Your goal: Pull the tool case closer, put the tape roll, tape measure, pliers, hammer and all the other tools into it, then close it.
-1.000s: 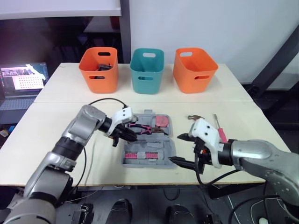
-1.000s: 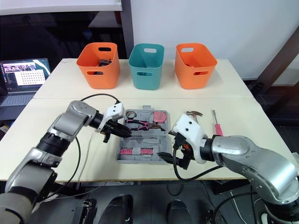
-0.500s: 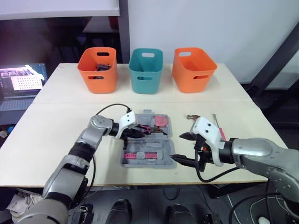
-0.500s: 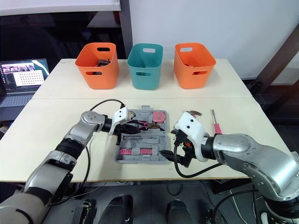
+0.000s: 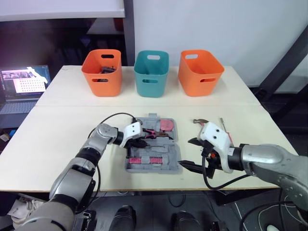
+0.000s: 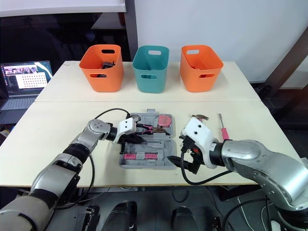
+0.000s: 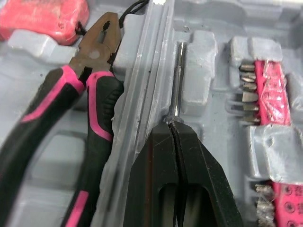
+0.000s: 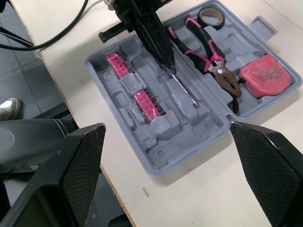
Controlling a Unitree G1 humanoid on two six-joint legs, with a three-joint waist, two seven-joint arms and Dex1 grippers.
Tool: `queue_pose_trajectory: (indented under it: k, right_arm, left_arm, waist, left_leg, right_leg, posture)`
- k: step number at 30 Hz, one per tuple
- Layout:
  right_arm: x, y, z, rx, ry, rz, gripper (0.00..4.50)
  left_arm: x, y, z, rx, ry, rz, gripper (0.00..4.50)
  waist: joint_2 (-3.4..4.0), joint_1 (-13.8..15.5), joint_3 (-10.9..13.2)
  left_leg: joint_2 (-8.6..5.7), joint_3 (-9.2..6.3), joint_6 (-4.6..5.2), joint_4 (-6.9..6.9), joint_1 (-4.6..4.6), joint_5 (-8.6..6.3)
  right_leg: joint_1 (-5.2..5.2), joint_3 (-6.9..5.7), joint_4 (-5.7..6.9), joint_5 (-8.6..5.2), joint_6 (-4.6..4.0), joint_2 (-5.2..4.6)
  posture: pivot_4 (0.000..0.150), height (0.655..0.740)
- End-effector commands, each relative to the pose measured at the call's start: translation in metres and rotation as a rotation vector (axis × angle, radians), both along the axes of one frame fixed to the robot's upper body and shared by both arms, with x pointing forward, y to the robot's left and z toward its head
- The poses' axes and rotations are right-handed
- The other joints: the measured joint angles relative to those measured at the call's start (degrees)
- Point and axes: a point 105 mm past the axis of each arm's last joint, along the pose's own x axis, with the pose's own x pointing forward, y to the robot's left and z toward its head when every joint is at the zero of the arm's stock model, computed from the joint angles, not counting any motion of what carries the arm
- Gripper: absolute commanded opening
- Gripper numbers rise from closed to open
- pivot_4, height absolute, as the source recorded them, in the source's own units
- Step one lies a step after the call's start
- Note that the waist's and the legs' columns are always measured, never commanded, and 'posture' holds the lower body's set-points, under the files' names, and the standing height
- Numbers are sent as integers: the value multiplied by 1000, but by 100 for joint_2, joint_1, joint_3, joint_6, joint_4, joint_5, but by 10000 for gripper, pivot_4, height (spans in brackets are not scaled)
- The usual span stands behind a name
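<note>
**Left fingers** [image 7: 156, 161]: pressed together, their tips pinching the near end of a thin metal shaft [image 7: 179, 75]. The shaft lies along a moulded slot of the open tool case [image 8: 187, 163].

**To one side of these fingertips**, across the case's central ridge, lie the pliers [image 7: 90, 90]. The tape measure [image 7: 42, 16] sits beyond the pliers' nose, and the tape roll [image 8: 211, 17] is by their handles. To the other side are the pink bit strips [image 7: 272, 90].

**Right fingers** [image 8: 71, 179]: spread wide and holding nothing, hovering just off the case's outer edge without touching it. Beyond them, the hammer [image 5: 199, 121] and a pink-handled screwdriver [image 5: 225, 134] lie on the table [image 5: 57, 125], outside the case.

**Probable hazards:**
- If the shaft is not pressed fully into its slot, it may ride up as the left fingers release or retreat, and later block the lid.
- A sideways drift of the closed fingers could nudge the pliers out of their recess.
- The case lies near the table's front edge, so a careless push from either arm might slide it off.
</note>
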Motion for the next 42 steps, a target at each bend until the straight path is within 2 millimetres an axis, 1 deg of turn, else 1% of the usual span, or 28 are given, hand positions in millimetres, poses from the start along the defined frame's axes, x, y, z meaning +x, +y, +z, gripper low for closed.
queue_pose_trajectory:
  k: [1,3,4,5,6,7,8,10,12,13,14,15,16,18,20,23,25,28,30,32,33,35,38,39,42]
  right_arm:
    - [6,-7,15,29,-161,-40,45000]
    - [6,-13,12,136,-115,-82,45000]
    - [3,-15,14,216,-92,-75,45000]
    - [-1,-17,14,272,-66,-68,45000]
    - [-4,-23,13,296,-48,-74,45000]
    - [-5,-32,9,293,-44,-101,45000]
    - [-5,-46,6,293,-53,-146,45000]
    - [-8,-70,4,310,-102,-223,45000]
    - [-19,-96,-3,307,-152,-311,45000]
    - [-23,-104,-5,308,-167,-338,45000]
    - [-27,-110,-8,301,-187,-361,45000]
    - [-32,-117,-11,319,-198,-400,45000]
    - [-36,-123,-15,330,-205,-424,45000]
    - [-48,-140,-27,342,-218,-504,45000]
    - [-54,-149,-34,342,-233,-543,45000]
    - [-58,-160,-40,373,-253,-599,45000]
    - [-57,-167,-42,385,-268,-636,45000]
    - [-54,-171,-40,384,-288,-645,45000]
    - [-49,-167,-34,391,-302,-628,45000]
    - [-42,-162,-26,379,-316,-603,45000]
    - [-39,-158,-21,378,-320,-589,45000]
    - [-31,-149,-14,354,-311,-561,45000]
    - [-20,-140,-14,301,-243,-562,45000]
    - [-17,-135,-13,275,-231,-556,45000]
    - [-9,-113,-8,214,-203,-527,45000]
  left_arm:
    - [0,12,34,-93,-41,-17,188]
    - [1,25,49,-143,-64,23,188]
    - [2,36,56,-162,-81,58,5369]
    - [2,45,61,-167,-96,85,8271]
    - [2,55,63,-164,-110,111,12610]
    - [2,68,67,-173,-128,155,17650]
    - [2,85,70,-181,-148,210,22422]
    - [-1,114,72,-176,-193,304,32683]
    - [-6,145,71,-207,-216,444,42870]
    - [-9,155,71,-222,-220,491,44581]
    - [-13,164,69,-223,-229,529,44581]
    - [-22,178,66,-215,-245,582,44581]
    - [-29,188,63,-206,-258,616,44581]
    - [-55,214,48,-174,-265,708,44581]
    - [-69,228,41,-179,-262,780,44581]
    - [-82,243,32,-203,-254,876,44581]
    - [-89,245,27,-205,-250,891,44581]
    - [-90,239,25,-213,-241,878,44581]
    - [-86,237,25,-218,-231,876,44581]
    - [-79,228,30,-222,-228,826,44581]
    - [-74,219,35,-227,-214,779,44581]
    - [-66,194,48,-231,-187,658,44581]
    - [-54,151,76,-241,-209,470,44581]
    - [-50,137,85,-244,-212,412,44581]
    - [-48,94,106,-227,-212,226,44581]
  waist:
    - [-1,-2,1]
    - [-1,-26,1]
    - [-2,-23,1]
    - [-2,-17,1]
    - [-1,-15,1]
    - [-1,-13,1]
    - [-1,-7,1]
    - [-1,-4,1]
    - [-1,-2,1]
    - [-1,-1,1]
    - [-1,-2,1]
    - [0,-4,2]
    - [1,-8,1]
    - [5,-40,-2]
    - [10,-50,-5]
    - [12,-22,-6]
    - [16,-5,-13]
    - [21,13,-15]
    - [23,3,-16]
    - [26,-2,-17]
    - [27,-1,-17]
    - [27,3,-17]
    - [26,12,-17]
    - [25,18,-17]
    - [25,3,-17]
  left_leg:
    - [0,0,0,-2,0,0]
    - [1,0,0,-5,0,0]
    - [2,0,0,-3,2,0]
    - [2,-1,0,-4,4,0]
    - [2,-2,0,-3,6,0]
    - [2,-1,0,-4,8,0]
    - [2,-1,0,-4,10,0]
    - [2,-1,-1,-4,16,0]
    - [2,1,-1,-7,19,0]
    - [2,1,-1,-11,26,-1]
    - [2,1,-2,-14,33,-1]
    - [2,2,-3,-18,52,-2]
    - [2,4,-4,-22,70,-2]
    - [7,6,-7,-32,85,-4]
    - [10,12,-7,-58,92,-4]
    - [10,14,-14,-58,92,-7]
    - [10,20,-28,-58,94,-15]
    - [7,28,-30,-59,91,-17]
    - [6,29,-30,-61,90,-17]
    - [6,30,-29,-61,90,-16]
    - [6,30,-29,-61,91,-16]
    - [6,32,-28,-61,91,-15]
    - [4,32,-17,-60,88,-8]
    - [4,32,-14,-60,87,-6]
    - [2,31,-10,-58,85,-4]
  right_leg:
    - [-2,0,1,0,0,0]
    - [-6,0,6,0,2,1]
    - [-6,0,13,1,3,1]
    - [-6,0,18,0,3,1]
    - [-4,0,20,-1,5,1]
    - [-4,0,21,-1,5,1]
    - [-2,0,20,-1,5,1]
    - [6,0,18,-2,6,1]
    - [7,0,17,-3,6,1]
    - [12,0,17,-4,8,1]
    - [17,1,16,-5,8,0]
    - [31,0,14,-8,9,0]
    - [45,1,10,-18,-9,-2]
    - [60,0,-10,-20,-12,-2]
    - [66,1,-45,-19,-18,-3]
    - [57,-1,-59,-15,-25,-8]
    - [50,-3,-68,-12,-29,-18]
    - [50,-3,-78,-12,-30,-28]
    - [49,-3,-79,-12,-30,-28]
    - [49,-2,-77,-12,-30,-27]
    - [48,-2,-76,-12,-30,-27]
    - [49,-2,-74,-12,-30,-26]
    - [54,-2,-76,-11,-30,-26]
    - [71,-2,-74,-11,-30,-26]
    - [69,0,-72,-11,-30,-25]
  posture:
    - [1500,7400]
    - [1500,7400]
    - [1500,7400]
    - [1500,7400]
    - [1500,7400]
    - [1500,7400]
    - [1500,7400]
    - [1500,7400]
    - [1500,7400]
    - [1500,7400]
    - [1500,7400]
    - [1500,7400]
    - [1500,7400]
    - [1500,7400]
    - [1500,7400]
    - [1500,7400]
    - [1500,7400]
    - [1500,7400]
    - [1500,7400]
    - [1500,7400]
    - [1500,7400]
    - [1500,7400]
    - [1500,7400]
    - [1500,7400]
    - [1500,7400]
